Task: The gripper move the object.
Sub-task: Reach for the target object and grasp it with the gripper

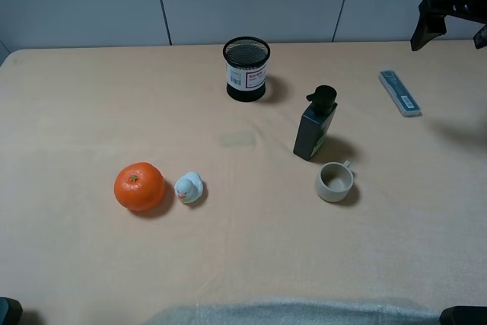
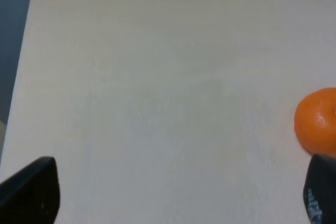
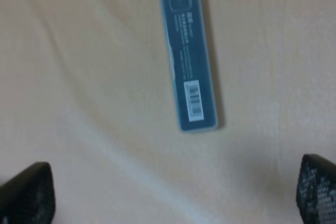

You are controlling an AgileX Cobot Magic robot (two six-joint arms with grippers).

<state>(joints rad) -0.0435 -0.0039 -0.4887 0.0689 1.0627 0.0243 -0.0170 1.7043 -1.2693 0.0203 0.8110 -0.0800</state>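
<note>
Six loose things sit on the desk, one of each kind, and there are two claws. The single grey-blue case lies flat near the desk's far right edge, with its dark label and a white barcode facing up. It is well apart from everything else.

The nearest thing to it is one dark green pump bottle, standing upright to its left. One small pale cup sits just in front of the bottle. One black mesh cup stands further back, near the middle. One orange and one small toy duck sit just beside each other on the left.

The right claw hangs above the case with its fingers spread wide, holding nothing and touching nothing. The left claw is equally wide and empty over bare desk, with the orange beside one finger.
</note>
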